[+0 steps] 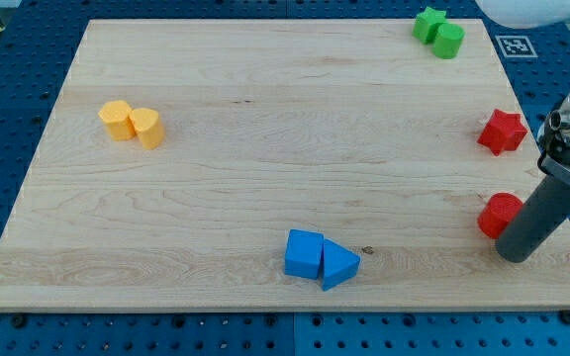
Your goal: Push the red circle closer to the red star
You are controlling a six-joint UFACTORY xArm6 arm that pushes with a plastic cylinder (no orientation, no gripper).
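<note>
The tip (515, 255) sat touching the red circle (500, 214) at its lower right; the red star (502, 132) was above. No gripper, so open/closed doesn't apply. The fiducial tag (516, 45) probably carried no readable text.

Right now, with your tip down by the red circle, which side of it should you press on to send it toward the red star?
No grip here, only a push. Press the red circle on its face toward the view's bottom, since the red star lies toward the view's top. My tip sits at its bottom-right edge, so I'd probably shift slightly left first; its round side could slip off an off-centre push.
</note>
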